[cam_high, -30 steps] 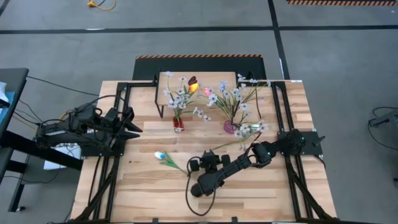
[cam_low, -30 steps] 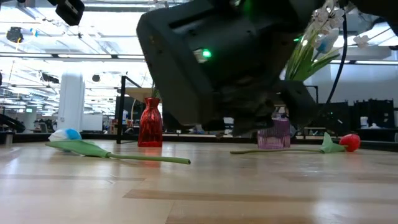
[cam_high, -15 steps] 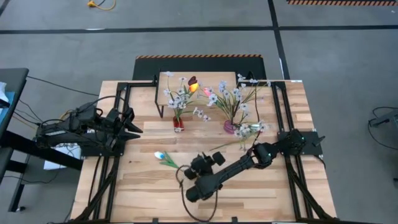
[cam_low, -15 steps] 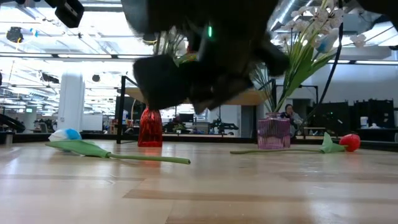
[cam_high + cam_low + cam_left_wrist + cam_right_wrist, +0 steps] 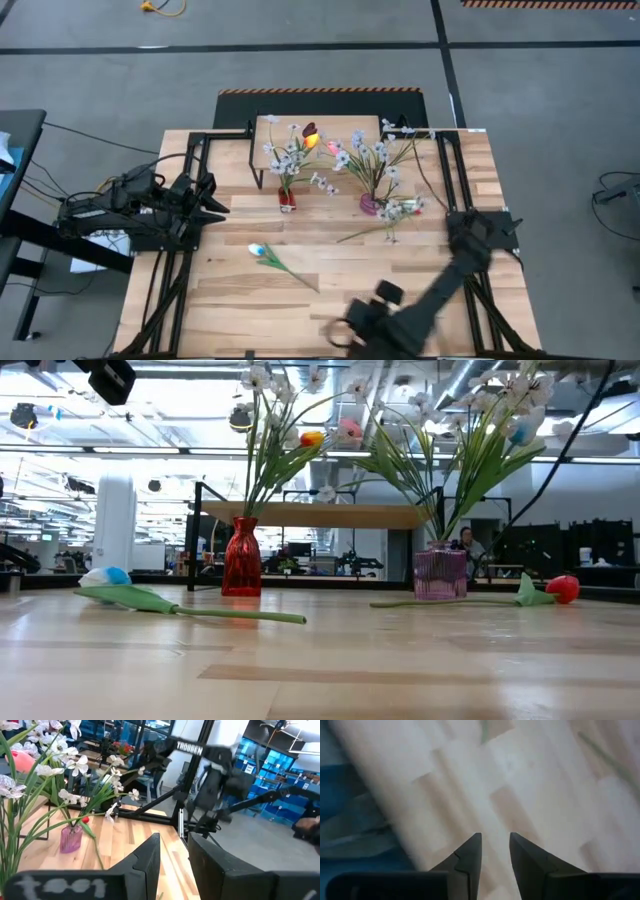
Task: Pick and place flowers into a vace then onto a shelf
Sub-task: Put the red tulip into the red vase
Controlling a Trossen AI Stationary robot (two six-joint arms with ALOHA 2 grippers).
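Right pincer (image 5: pixel 495 842), empty, over slatted wood (image 5: pixel 535 780)

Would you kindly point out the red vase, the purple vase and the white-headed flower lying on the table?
red vase (image 5: pixel 240 560): low view, middle of its body.
purple vase (image 5: pixel 441 575): low view, middle of its body.
white-headed flower (image 5: pixel 105 576): low view, on its head.

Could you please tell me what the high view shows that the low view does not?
Only the high view shows both arms: the left gripper parked at the table's left edge and the right gripper near the front edge, holding nothing. Only the low view shows the room behind the table. Both show the red vase, the purple vase, the shelf, and two loose flowers on the table.
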